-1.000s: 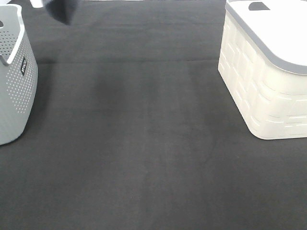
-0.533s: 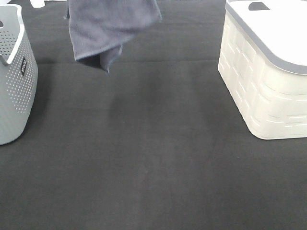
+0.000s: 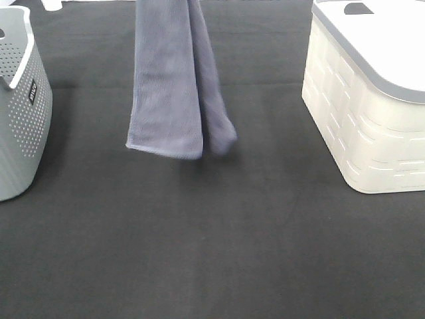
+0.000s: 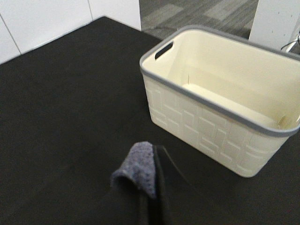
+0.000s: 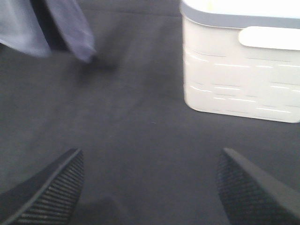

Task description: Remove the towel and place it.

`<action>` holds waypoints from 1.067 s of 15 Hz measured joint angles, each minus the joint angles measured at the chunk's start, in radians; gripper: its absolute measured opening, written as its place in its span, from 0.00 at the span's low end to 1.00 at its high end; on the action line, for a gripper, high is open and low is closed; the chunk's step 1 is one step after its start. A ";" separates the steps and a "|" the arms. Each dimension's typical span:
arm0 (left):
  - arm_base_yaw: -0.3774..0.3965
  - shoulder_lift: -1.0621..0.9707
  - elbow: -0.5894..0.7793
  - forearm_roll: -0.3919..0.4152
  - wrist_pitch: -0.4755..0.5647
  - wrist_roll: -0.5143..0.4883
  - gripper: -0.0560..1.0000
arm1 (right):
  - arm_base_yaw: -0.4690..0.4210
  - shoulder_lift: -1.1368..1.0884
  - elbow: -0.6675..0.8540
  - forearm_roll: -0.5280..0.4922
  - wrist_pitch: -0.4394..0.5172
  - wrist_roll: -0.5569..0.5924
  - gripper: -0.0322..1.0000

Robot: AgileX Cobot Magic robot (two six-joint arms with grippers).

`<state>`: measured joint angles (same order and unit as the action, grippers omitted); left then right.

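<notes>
The greyish-lavender towel [image 3: 174, 86] hangs in long folds from above the top edge of the exterior high view, its lower hem just over the black mat. My left gripper [image 4: 152, 187] is shut on the towel [image 4: 138, 169], a fold of which bulges beside its dark fingers. It is out of frame in the exterior high view. My right gripper [image 5: 150, 187] stands open over the bare mat, with the hanging towel [image 5: 51, 26] ahead of it and off to one side. Nothing lies between its ribbed pads [image 5: 49, 190].
A cream basket with a grey rim [image 3: 372, 100] stands at the right; in the left wrist view this cream basket [image 4: 220, 98] has nothing inside. A grey perforated basket [image 3: 16, 106] is at the left edge. Black mat [image 3: 212, 239] covers the table.
The towel has swung in from the top left and now hangs lower and longer toward the middle of the mat. The right gripper stays open.
</notes>
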<state>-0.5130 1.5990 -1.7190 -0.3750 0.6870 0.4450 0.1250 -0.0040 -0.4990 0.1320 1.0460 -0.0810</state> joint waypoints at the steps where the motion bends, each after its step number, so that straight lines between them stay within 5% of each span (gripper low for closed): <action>1: 0.000 0.001 0.057 0.014 -0.030 -0.011 0.05 | 0.000 0.000 0.000 0.038 -0.007 -0.006 0.77; 5: 0.000 0.000 0.095 0.084 -0.121 -0.087 0.05 | 0.000 0.000 -0.012 0.167 -0.114 -0.155 0.77; 8: -0.002 -0.002 0.024 0.241 -0.123 -0.223 0.05 | 0.000 0.130 -0.012 0.308 -0.200 -0.359 0.77; 11: -0.050 -0.002 -0.002 0.631 -0.037 -0.525 0.05 | 0.000 0.358 -0.012 0.464 -0.298 -0.581 0.76; 12: -0.132 0.005 -0.002 0.911 0.084 -0.751 0.05 | 0.000 0.492 -0.012 0.578 -0.356 -0.701 0.76; 14: -0.190 0.015 -0.002 1.084 0.151 -0.973 0.05 | 0.000 0.582 -0.012 0.681 -0.408 -0.818 0.76; 16: -0.201 0.015 -0.002 1.124 0.158 -1.101 0.05 | 0.000 0.621 -0.012 0.734 -0.450 -0.887 0.76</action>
<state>-0.7140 1.6140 -1.7210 0.7490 0.8450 -0.6560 0.1250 0.6170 -0.5110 0.8660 0.5960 -0.9680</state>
